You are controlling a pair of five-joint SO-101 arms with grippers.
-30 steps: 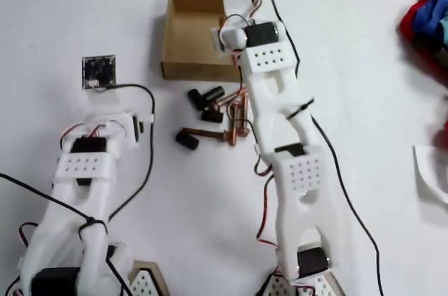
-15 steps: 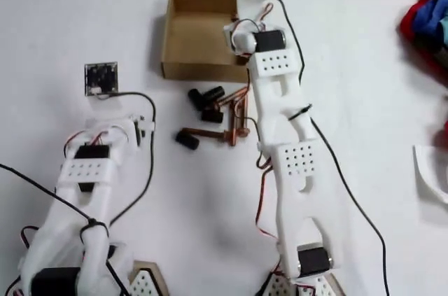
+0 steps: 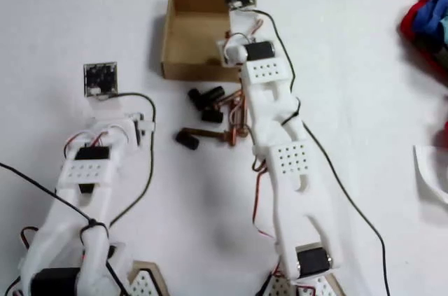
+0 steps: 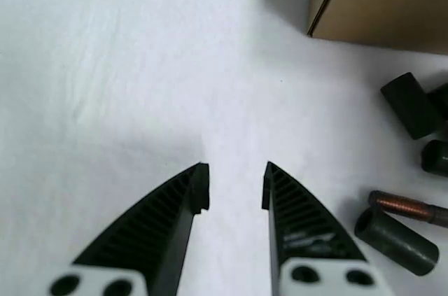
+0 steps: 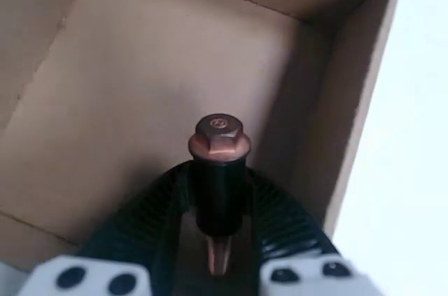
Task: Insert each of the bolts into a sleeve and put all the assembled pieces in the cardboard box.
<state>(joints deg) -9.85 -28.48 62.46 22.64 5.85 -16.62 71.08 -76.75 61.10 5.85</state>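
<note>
Right gripper (image 5: 217,185), clamped on bolt-in-sleeve (image 5: 218,170), swung back over cardboard box (image 5: 133,65), release judged imminent; left gripper (image 4: 232,187), jaws narrowly parted, empty, above table (image 4: 105,65).

Nothing legible anywhere right now; the bolt (image 5: 219,135) has a tiny stamp on its head, too small to read.

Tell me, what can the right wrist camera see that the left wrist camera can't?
Right wrist view alone: the right gripper, shut on a sleeved bolt, held over the inside of the cardboard box. Left wrist view alone: the left gripper, open, with loose black sleeves lying nearby. Both: the cardboard box, from inside in one and from outside in the other, and the white table.
</note>
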